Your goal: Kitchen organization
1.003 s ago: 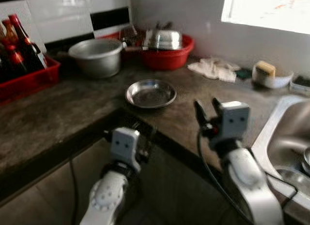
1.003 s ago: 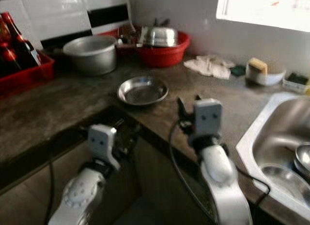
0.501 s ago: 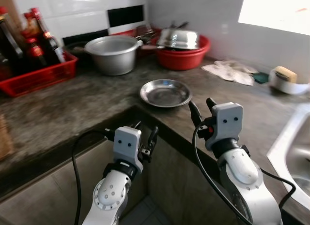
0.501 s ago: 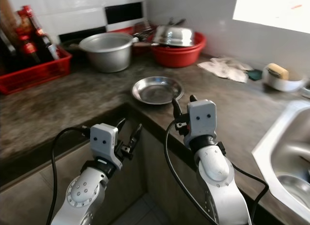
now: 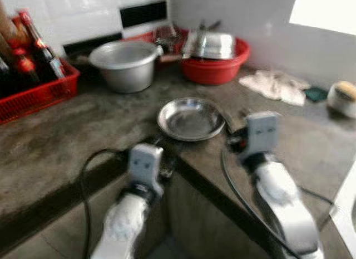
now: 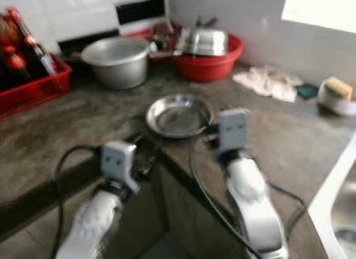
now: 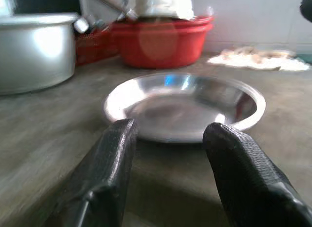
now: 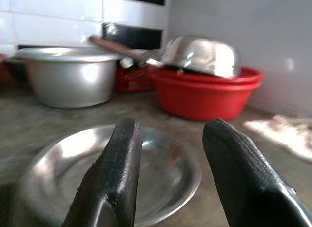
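A home kitchen: tiled wall (image 5: 83, 16), stone counter (image 5: 83, 131), metal pot (image 5: 125, 64), red basin (image 5: 214, 69) of dishes.

Steel plate (image 7: 187, 102) beyond parted jaws

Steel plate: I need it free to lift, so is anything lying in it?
No, the steel plate shows a bare, shiny inside in the left wrist view.
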